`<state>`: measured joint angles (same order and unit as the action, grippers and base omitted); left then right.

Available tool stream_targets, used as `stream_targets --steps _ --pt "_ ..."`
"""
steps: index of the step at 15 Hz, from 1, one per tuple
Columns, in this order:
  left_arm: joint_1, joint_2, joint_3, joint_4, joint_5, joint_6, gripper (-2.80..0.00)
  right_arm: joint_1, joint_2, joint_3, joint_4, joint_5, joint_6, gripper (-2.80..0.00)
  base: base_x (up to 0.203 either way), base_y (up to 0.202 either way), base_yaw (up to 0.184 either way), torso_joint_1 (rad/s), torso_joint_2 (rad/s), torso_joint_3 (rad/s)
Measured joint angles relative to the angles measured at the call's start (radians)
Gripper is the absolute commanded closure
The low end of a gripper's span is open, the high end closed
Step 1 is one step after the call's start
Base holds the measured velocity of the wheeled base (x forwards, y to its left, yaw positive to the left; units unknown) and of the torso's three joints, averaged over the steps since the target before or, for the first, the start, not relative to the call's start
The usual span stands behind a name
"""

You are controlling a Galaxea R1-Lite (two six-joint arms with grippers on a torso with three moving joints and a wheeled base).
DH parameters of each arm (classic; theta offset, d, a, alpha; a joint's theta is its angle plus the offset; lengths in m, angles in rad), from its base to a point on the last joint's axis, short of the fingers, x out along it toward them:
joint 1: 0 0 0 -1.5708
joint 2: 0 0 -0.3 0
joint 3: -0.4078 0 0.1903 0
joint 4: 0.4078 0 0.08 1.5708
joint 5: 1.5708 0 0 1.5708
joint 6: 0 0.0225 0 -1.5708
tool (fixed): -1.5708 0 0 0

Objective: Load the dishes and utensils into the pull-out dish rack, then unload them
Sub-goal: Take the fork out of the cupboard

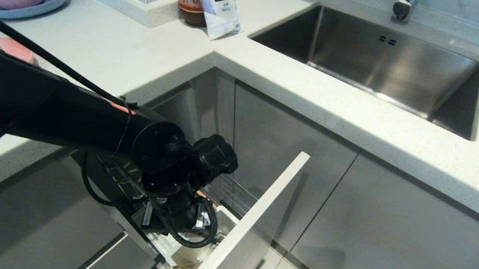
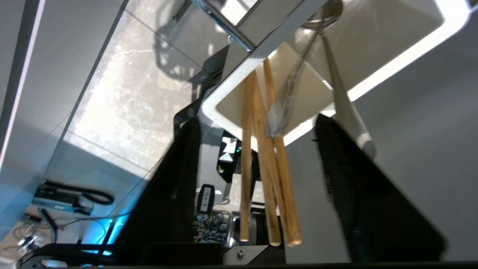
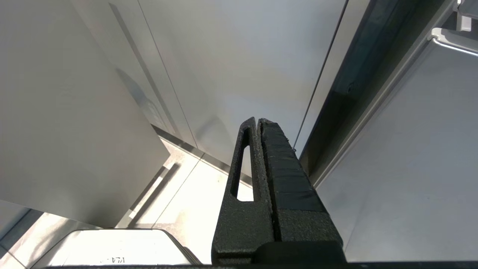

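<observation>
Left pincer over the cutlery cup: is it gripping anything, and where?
Nothing. The left pincer is open around the chopsticks, which stand in the cup.

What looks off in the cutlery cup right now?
Nothing is spilled or broken. The chopsticks stand in the white cup with their ends splayed apart, not parallel, between the fingers of the open left gripper. The spoon leans beside them.

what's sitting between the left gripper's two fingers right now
In the left wrist view, the chopsticks run between the open left gripper's fingers, their far ends in the cutlery cup, spoon beside them.
</observation>
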<state>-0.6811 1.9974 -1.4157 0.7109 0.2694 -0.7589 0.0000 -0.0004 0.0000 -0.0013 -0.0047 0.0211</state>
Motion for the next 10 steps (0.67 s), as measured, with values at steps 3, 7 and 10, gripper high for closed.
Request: stream_targets --steps 3,7,10 --pt "-0.003 -0.002 0.0 -0.002 -0.003 -0.012 -2.8 0.0 0.0 0.0 0.0 0.0 0.0 0.0 0.0 0.0 0.0 0.0 0.0 0.0" --pt "-0.011 0.009 -0.002 -0.002 -0.05 -0.033 -2.8 0.0 0.0 0.0 0.0 0.0 0.0 0.0 0.0 0.0 0.0 0.0 0.0 0.0" --pt "-0.012 0.032 -0.002 -0.003 -0.056 -0.042 -2.8 0.0 0.0 0.0 0.0 0.0 0.0 0.0 0.0 0.0 0.0 0.0 0.0 0.0"
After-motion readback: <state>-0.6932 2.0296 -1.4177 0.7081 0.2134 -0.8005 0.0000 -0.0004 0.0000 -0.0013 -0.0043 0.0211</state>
